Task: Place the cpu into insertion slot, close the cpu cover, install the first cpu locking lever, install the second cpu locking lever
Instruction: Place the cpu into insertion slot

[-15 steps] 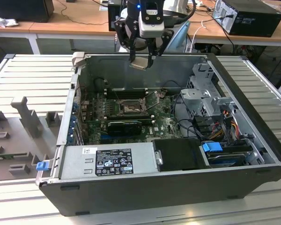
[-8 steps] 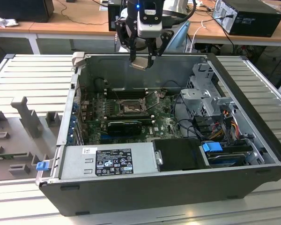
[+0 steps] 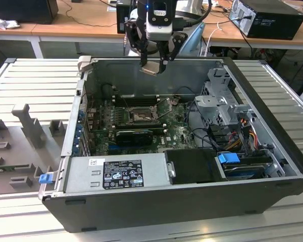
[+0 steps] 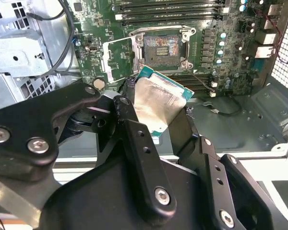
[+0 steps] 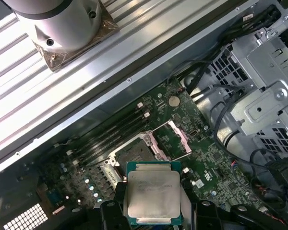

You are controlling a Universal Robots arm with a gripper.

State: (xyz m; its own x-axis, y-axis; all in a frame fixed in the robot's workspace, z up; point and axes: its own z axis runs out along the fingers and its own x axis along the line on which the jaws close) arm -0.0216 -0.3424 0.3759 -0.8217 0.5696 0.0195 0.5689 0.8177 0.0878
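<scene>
the black robot hand [image 3: 153, 62] hangs in the upper middle of the exterior view, over the open dark grey computer case [image 3: 202, 201] that lies on the ridged metal worktop [image 3: 30, 80]. the hand is clenched on the cpu [image 4: 158, 101], a small flat square chip with a silvery top. it grips the chip by its edges, so the shiny top is left bare. the cpu is up in the air, well apart from the green board below. the square black insertion slot [image 3: 140, 116] with a metal rim sits near the middle of the exterior view, with nothing in it. the thin silver cpu cover [image 4: 118, 55] is swung open beside the slot, so the way down is free. i think the first step is in hand, as the cpu is not yet in.
</scene>
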